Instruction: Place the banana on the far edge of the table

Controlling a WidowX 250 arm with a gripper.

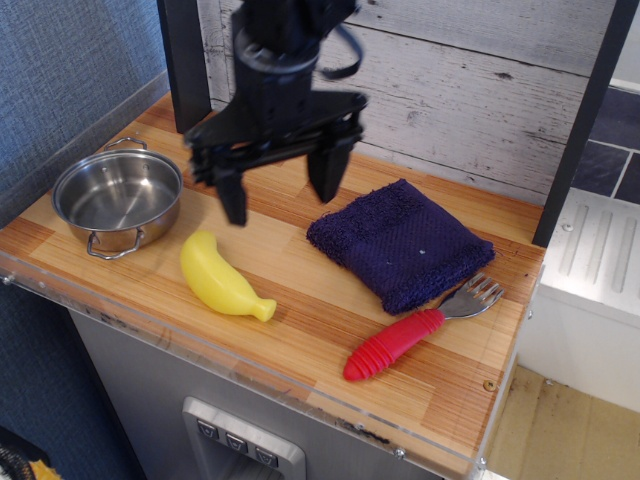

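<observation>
Black and spread wide, the pincer [282, 190] hangs above the surface [300, 310] with nothing between its two fingers, one fingertip [235, 208] pointing down near the pot side and the other [327, 183] close to the cloth's left corner. Below and slightly left of it lies the banana [222, 277], bright yellow, flat on the wooden planks near the front rim, its stubby stem end aimed toward the front right; the pincer does not touch it. Left of the banana, just apart from its rounded end, sits a steel pot [118, 199] with two loop handles, empty inside. Right of the pincer, a dark blue folded cloth [400, 241] rests on the planks. A fork with a ribbed red handle [415, 331] lies in front of the cloth, its metal tines touching the cloth's front edge. Behind everything stands a whitewashed plank wall [470, 90].
</observation>
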